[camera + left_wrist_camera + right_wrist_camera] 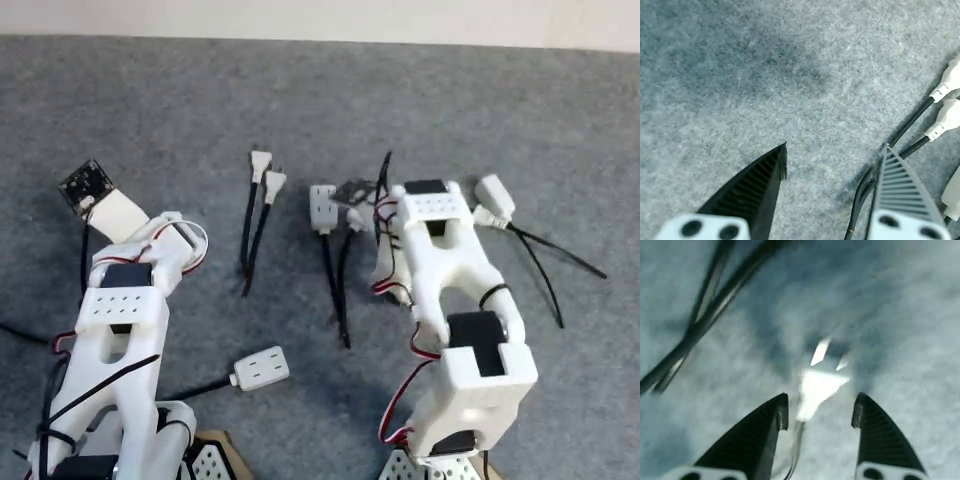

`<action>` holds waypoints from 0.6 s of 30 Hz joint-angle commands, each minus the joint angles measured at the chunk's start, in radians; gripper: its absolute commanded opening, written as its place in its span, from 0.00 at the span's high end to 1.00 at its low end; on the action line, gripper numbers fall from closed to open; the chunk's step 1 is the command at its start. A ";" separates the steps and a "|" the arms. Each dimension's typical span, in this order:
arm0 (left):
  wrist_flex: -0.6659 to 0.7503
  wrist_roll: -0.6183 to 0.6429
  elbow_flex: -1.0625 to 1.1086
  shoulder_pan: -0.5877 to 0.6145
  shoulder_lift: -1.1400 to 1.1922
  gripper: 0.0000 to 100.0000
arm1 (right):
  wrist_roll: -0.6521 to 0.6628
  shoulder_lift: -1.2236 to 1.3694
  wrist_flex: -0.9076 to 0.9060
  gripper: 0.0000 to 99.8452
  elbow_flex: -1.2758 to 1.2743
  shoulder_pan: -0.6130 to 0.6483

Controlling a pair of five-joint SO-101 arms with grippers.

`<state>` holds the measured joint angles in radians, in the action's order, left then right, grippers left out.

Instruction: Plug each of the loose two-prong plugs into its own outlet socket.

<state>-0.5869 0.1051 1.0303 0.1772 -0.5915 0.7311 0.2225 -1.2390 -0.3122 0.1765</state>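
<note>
- Straddling a plug (816, 382) with the right gripper (821, 397), jaws apart, clamping nothing.
- Hovering with the left gripper (835, 146) part open, empty, over carpet (740, 60).
- Leaving two loose plugs (262, 160) lying between the arms, left of a socket (322, 205).

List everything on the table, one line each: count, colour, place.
Loose plugs: two, white, black cords, side by side at centre.
Third plug: one, white, between the right gripper's fingers.
Outlet socket: one, white, black cord, centre, beside the third plug.
Second outlet socket: one, white, near side, between the arms.
Connector pair: white, black cords, far right.
Carpet: grey, covers the table.
Left gripper: open, over carpet beside the cords.
Right gripper: open, around the third plug.
</note>
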 commanded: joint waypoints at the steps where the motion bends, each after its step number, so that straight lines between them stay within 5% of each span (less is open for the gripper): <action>1: 0.015 0.009 -0.007 -0.013 -0.002 0.71 | -0.017 -0.039 0.122 0.79 -0.038 -0.005; 11: 0.015 0.009 -0.005 -0.013 -0.002 0.71 | 0.023 -0.038 0.166 0.82 -0.136 -0.004; 18: 0.015 0.009 -0.005 -0.013 -0.002 0.71 | -0.077 -0.038 0.131 0.85 -0.153 -0.005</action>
<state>-0.5869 0.1051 1.0303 0.1757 -0.5915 0.6958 0.1964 -1.0825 -0.4396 0.1688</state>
